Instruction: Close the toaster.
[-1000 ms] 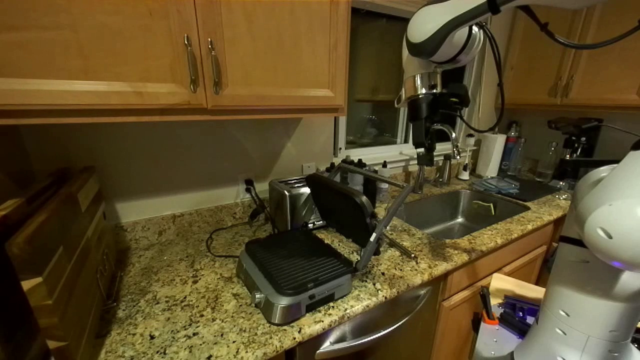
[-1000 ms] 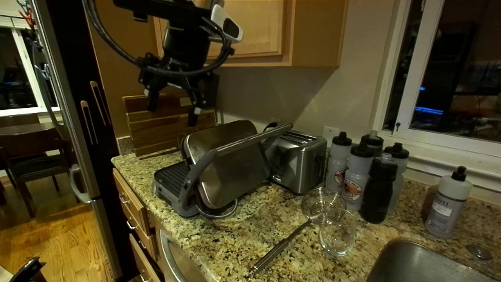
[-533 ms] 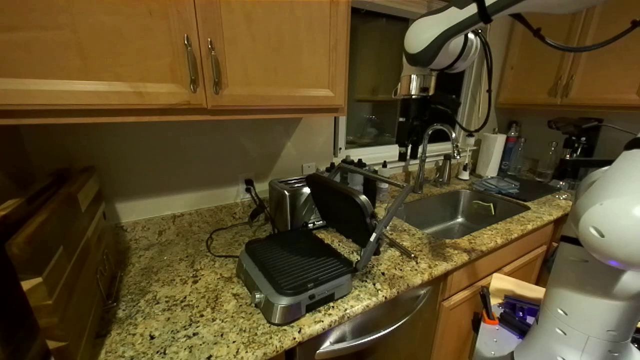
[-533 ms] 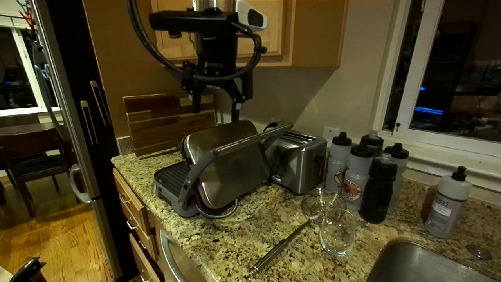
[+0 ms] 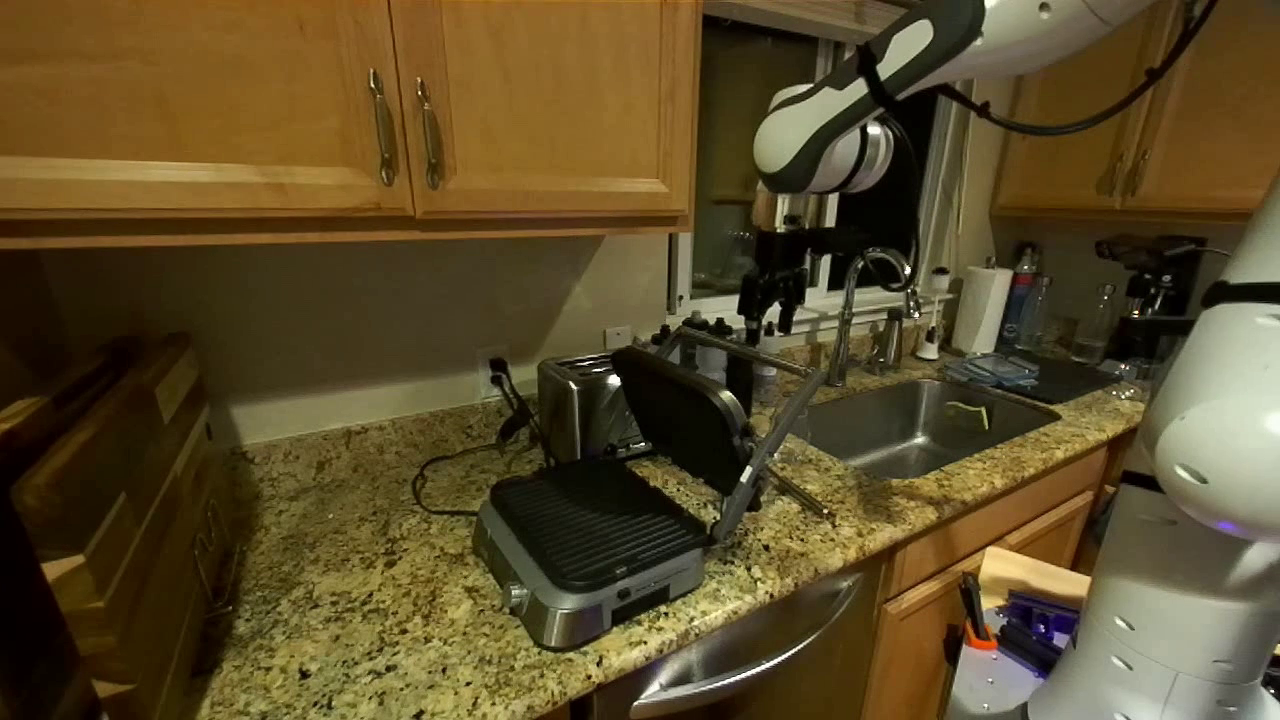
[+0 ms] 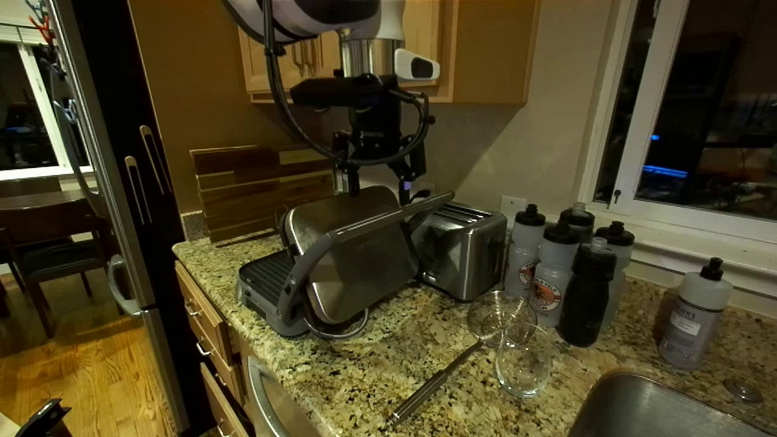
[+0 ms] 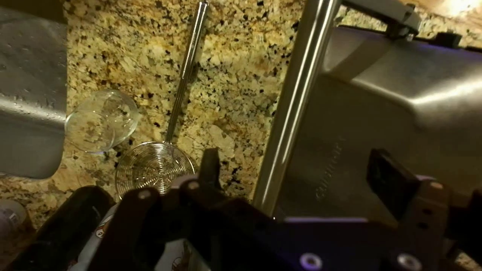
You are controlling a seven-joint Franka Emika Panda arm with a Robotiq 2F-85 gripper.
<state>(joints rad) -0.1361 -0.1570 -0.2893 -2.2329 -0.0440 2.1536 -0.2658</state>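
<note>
The toaster is a silver-and-black contact grill (image 5: 595, 525) standing open on the granite counter. Its lid (image 6: 358, 267) leans back, and its dark ribbed lower plate shows in both exterior views. The grey bar handle (image 6: 388, 221) sticks out behind the lid. My gripper (image 5: 770, 325) is open and empty, pointing down above the raised lid and handle; it also shows in an exterior view (image 6: 379, 189). In the wrist view my gripper (image 7: 295, 158) has its fingers wide apart. The bar handle (image 7: 290, 113) and lid back (image 7: 331, 169) lie below, between the fingertips, with no contact visible.
A steel slot toaster (image 6: 470, 249) stands beside the lid. Several bottles (image 6: 546, 285), a clear glass (image 6: 523, 364) and a long-handled strainer (image 6: 434, 382) are on the counter behind the open toaster. The sink (image 5: 880, 450) lies beyond. Wooden boards (image 6: 261, 188) stand at the far end.
My gripper has moved down and across toward the toaster's raised lid and handle, and has straightened to point down. It stays open. The toaster has not moved.
</note>
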